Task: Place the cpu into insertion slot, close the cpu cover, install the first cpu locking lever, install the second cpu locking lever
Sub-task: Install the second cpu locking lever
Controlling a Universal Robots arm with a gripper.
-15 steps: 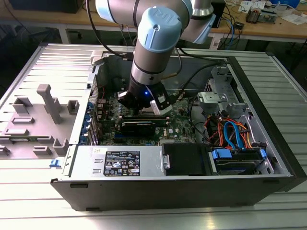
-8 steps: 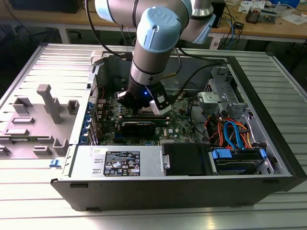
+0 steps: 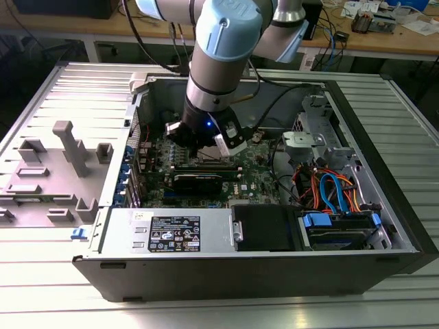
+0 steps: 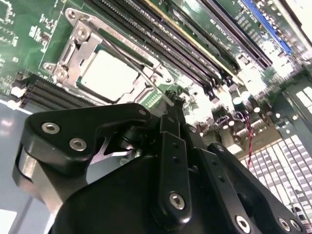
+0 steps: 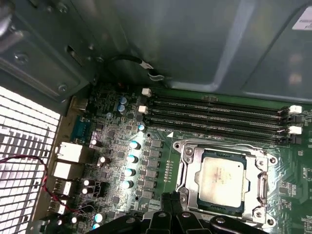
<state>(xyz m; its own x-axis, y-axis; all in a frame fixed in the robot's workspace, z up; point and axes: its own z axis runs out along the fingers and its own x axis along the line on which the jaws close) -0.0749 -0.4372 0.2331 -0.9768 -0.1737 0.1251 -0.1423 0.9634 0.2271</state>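
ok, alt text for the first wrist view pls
The cpu sits in its socket on the green motherboard, with the cpu cover closed as a metal frame around it. Long memory slots run beside the socket, and the black gripper body is close to the socket's edge.

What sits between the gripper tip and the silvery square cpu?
In the second wrist view, a thin wire lever crosses from the gripper over the cpu.

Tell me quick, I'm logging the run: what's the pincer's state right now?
Pincer: closed, holding nothing; it hangs just beside the socket, where the cpu sits under the closed cpu cover.
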